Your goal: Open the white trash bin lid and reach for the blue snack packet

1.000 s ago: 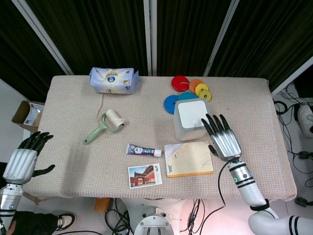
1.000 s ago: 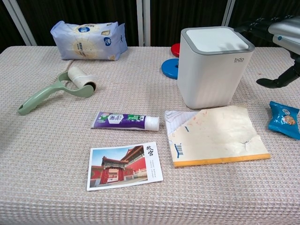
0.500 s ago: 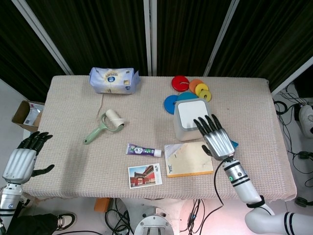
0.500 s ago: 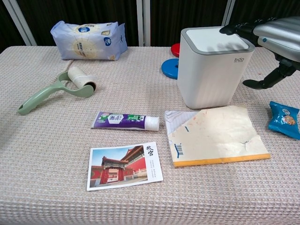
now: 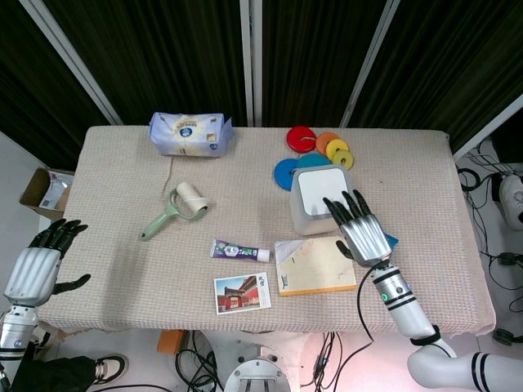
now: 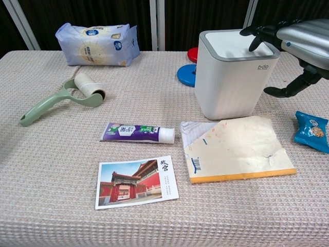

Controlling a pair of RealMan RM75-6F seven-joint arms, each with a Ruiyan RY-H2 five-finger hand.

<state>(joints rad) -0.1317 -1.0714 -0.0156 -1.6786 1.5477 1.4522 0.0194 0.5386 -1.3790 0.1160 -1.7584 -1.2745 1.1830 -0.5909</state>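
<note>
The white trash bin (image 5: 315, 204) (image 6: 231, 82) stands right of the table's middle, its lid (image 6: 234, 43) down. My right hand (image 5: 359, 230) (image 6: 300, 38) hovers at the bin's right side, empty, with its fingers spread over the lid's right edge. One fingertip (image 6: 254, 44) bends down onto the lid. The blue snack packet (image 6: 311, 131) lies on the cloth right of the bin; in the head view only its corner (image 5: 393, 240) shows past the hand. My left hand (image 5: 37, 265) hangs empty off the table's left edge, fingers apart.
A worn book (image 5: 315, 265) lies in front of the bin, with a postcard (image 5: 242, 292) and a toothpaste tube (image 5: 240, 251) to its left. A green lint roller (image 5: 174, 209), a tissue pack (image 5: 189, 133) and coloured discs (image 5: 315, 147) lie further back.
My right hand has moved left from beside the bin to over the lid's right edge, and one fingertip now bends down onto the lid. The left hand stays put.
</note>
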